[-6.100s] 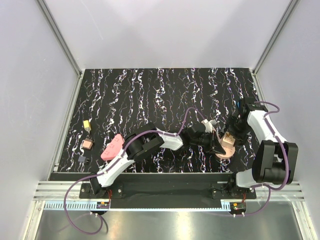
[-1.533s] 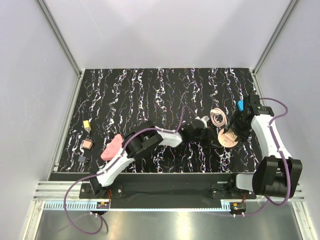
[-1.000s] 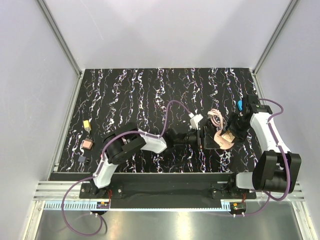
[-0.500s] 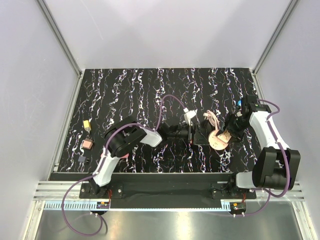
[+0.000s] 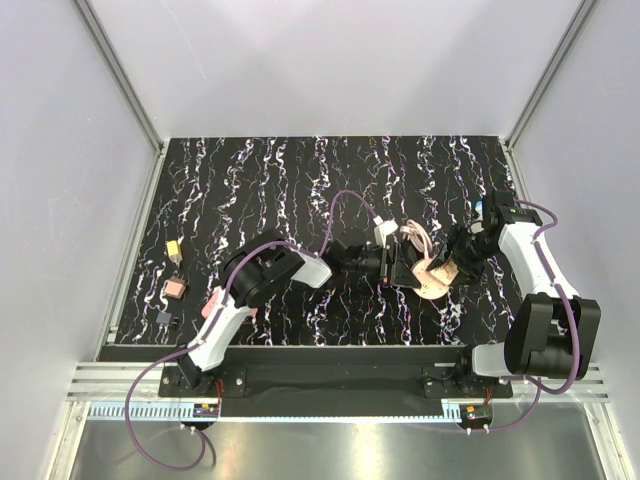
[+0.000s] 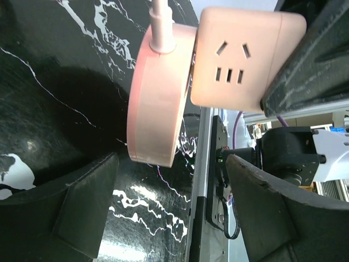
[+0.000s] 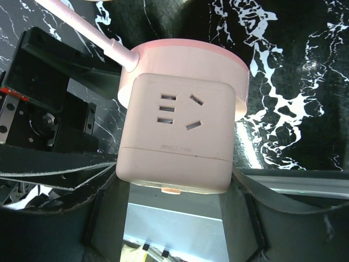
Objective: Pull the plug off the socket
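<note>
The pink cube socket (image 7: 180, 131) on its round pink base (image 6: 158, 98) hangs tilted over the black marbled table. My right gripper (image 7: 174, 185) is shut on the cube's two sides. A pink cord (image 7: 82, 19) leaves the base and coils on the table (image 5: 413, 240). Both cube faces that show, (image 6: 245, 60) among them, have empty holes. The plug is hidden. My left gripper (image 6: 172, 169) stands open just left of the socket (image 5: 437, 275), with nothing between its fingers.
Small parts lie at the table's left edge: a yellow piece (image 5: 172, 247), a brown square (image 5: 175, 289) and a black piece (image 5: 166, 318). A pink object (image 5: 212, 305) is partly under the left arm. Grey walls close in the table.
The right gripper has carried the socket slightly left and further back. The left gripper has drawn back to the left and has opened. The cord coil has shifted left.
</note>
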